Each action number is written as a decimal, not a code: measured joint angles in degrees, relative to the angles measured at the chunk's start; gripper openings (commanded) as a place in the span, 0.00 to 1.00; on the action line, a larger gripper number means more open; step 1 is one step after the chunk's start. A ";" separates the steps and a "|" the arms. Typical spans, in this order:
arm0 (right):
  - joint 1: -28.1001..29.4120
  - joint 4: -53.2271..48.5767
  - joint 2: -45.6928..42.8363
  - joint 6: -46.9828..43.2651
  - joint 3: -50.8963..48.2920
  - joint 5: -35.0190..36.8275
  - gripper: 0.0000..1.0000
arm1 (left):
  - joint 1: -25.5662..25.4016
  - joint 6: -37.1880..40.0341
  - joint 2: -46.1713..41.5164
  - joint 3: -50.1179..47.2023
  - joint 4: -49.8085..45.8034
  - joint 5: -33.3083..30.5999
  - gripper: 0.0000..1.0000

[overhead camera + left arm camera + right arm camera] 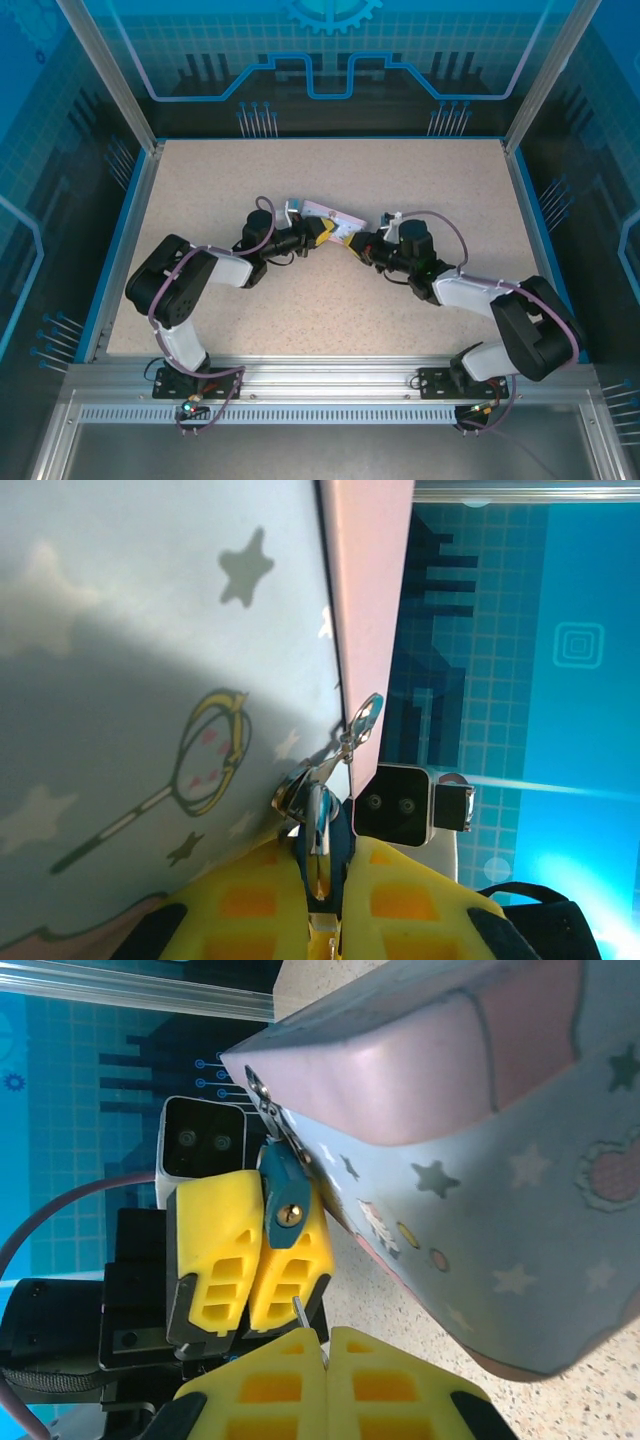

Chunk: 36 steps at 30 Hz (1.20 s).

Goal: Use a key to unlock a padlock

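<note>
The padlock (280,1185) is a small blue body with a brass keyhole facing the right wrist camera. It hangs by its silver shackle (318,815) from the clasp of a pale blue tin box (150,630). My left gripper (330,852) is shut on the padlock, its yellow fingers (215,1250) on either side of the body. My right gripper (327,1338) is shut on the key (303,1315), whose thin metal tip sticks out between the pads. The tip stands a short way below the keyhole and does not touch it. In the top view both grippers (318,235) (352,243) meet at the box.
The tin box (325,212) with stars and cartoon prints sits mid-table on the speckled tabletop (330,310). The right wrist's camera block (395,805) is close behind the padlock. Blue enclosure walls (60,200) ring the table.
</note>
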 measured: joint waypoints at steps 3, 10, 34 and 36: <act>0.04 0.39 1.25 0.22 1.01 0.52 0.00 | 0.00 -0.63 0.00 0.00 0.31 0.00 0.00; 0.20 2.05 3.72 1.31 1.90 1.14 0.00 | 0.00 -0.83 0.00 0.00 0.37 0.00 0.00; 0.70 2.95 4.90 2.14 2.84 2.99 0.00 | 0.02 -1.97 0.44 -0.02 1.64 0.00 0.00; 0.70 2.95 4.90 2.14 2.84 3.23 0.00 | 0.02 -2.12 0.44 -0.02 1.64 0.00 0.00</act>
